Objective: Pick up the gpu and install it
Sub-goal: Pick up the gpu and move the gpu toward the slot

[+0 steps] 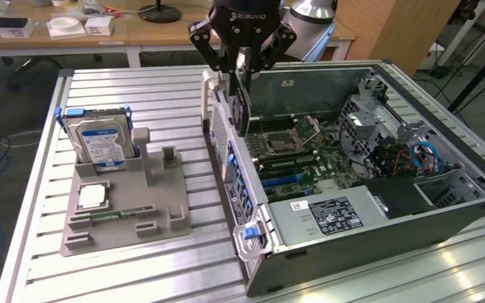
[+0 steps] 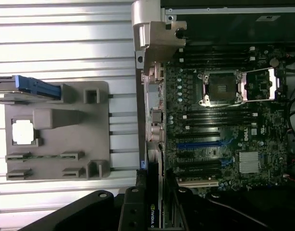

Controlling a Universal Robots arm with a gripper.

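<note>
**Gpu held on edge above the open case**

Nearest us in the exterior view, the slatted tabletop [image 1: 141, 278] carries an open computer case [image 1: 394, 243] with its power supply [image 1: 335, 211] at the near end. On the exterior view's left sits a grey holder [image 1: 154, 208]. It holds a narrow memory stick [image 1: 112, 214], a processor chip [image 1: 93, 197] and, further back, an upright hard drive [image 1: 99, 142].

Inside the case we see the motherboard [image 1: 310, 161] and its blue slots [image 1: 283, 180]. Past these, the end effector [image 1: 242, 66] hangs over the case wall nearest the holder. Its fingers are partly closed and pinch the gpu [image 1: 240, 101] by its upper part.

The gpu hangs on edge straight below the end effector, just inside that wall and over the motherboard. We cannot tell whether its lower edge touches anything. Wooden desks [image 1: 141, 31] stand far behind.
</note>
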